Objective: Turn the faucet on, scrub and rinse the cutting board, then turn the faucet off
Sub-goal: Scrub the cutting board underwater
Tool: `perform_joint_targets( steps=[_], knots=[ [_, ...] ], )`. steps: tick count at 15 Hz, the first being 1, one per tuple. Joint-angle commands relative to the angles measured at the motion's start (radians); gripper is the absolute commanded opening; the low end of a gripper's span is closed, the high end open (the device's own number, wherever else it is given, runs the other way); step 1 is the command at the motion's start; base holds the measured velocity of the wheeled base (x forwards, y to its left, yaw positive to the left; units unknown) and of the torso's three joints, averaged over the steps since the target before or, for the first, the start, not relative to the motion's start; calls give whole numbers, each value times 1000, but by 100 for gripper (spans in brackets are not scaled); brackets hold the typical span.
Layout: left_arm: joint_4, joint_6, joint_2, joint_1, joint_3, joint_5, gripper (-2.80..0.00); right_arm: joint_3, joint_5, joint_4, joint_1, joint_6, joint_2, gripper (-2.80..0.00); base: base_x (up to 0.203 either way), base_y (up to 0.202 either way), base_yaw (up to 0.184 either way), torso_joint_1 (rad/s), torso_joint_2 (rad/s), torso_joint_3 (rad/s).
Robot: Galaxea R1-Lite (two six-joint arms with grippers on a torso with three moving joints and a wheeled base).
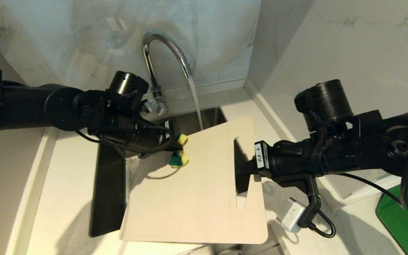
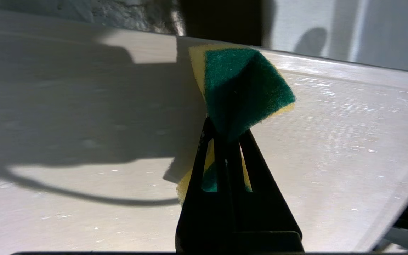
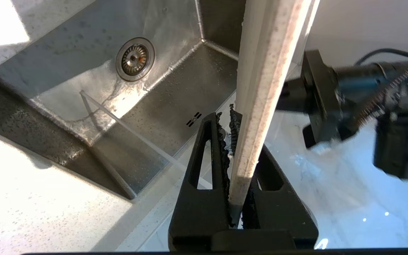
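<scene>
You cannot see most of the sink (image 1: pixel 211 118) in the head view: the cutting board (image 1: pixel 197 184) covers it, and the base of the faucet (image 1: pixel 161 46) shows just beyond the left arm at upper centre. In the right wrist view the basin (image 3: pixel 161 88) holds only a drain (image 3: pixel 135 58) and a thin stream of water (image 3: pixel 129 129) falling into it. Left of centre, your left hand (image 1: pixel 179 148) is clamped on a folded yellow-and-green sponge (image 1: pixel 180 156) pressed to the board's upper left edge. The board lies tilted over the sink, centre frame. Right of centre, your right hand (image 1: pixel 241 170) is closed tight on the board's edge beside the handle slot (image 1: pixel 240 170). A green mat (image 1: pixel 407 219) sits on the desk (image 1: pixel 66 198) at lower right.
</scene>
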Motion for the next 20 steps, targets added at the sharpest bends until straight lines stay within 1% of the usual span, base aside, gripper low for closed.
perform_joint_targets(
  steps=[1, 3, 5, 7, 9, 11, 13, 15, 17, 18, 20],
  knots=[
    [1, 17, -32, 44, 59, -5, -280, 1, 6, -1, 0, -15, -5, -280, 0, 0, 0, 0, 0, 0],
    [-2, 26, -54, 74, 109, -8, -280, 1, 5, -1, -1, -15, -5, -280, 0, 0, 0, 0, 0, 0],
    [-34, 45, -75, 103, 179, -8, -280, 1, 5, -1, -3, -15, -5, -280, 0, 0, 0, 0, 0, 0],
    [-118, 77, -86, 152, 269, -8, -280, 0, 4, -1, -6, -14, -9, -280, 0, 0, 0, 0, 0, 0],
    [-173, 93, -86, 195, 348, -9, -280, 4, 6, -6, -6, 20, -12, -280, 0, 0, 0, 0, 0, 0],
    [-238, 115, -82, 240, 435, -11, -280, 13, 6, -41, -7, 25, -13, -280, 0, 0, 0, 0, 0, 0],
    [-325, 134, -75, 296, 505, -13, -280, 29, 6, -47, -8, 35, -19, -280, 0, 0, 0, 0, 0, 0],
    [-340, 135, -83, 313, 511, -14, -280, 30, 4, -47, -8, 35, -19, -280, 0, 0, 0, 0, 0, 0],
    [-340, 135, -111, 308, 488, -17, -280, 32, 4, -47, -11, 35, -20, -280, 0, 0, 0, 0, 0, 0],
    [-337, 131, -129, 296, 469, -17, -280, 33, 6, -47, -15, 35, -20, -280, 0, 0, 0, 0, 0, 0],
    [-326, 113, -172, 248, 443, -16, -280, 36, 5, -47, -20, 35, -21, -280, 0, 0, 0, 0, 0, 0]
  ],
)
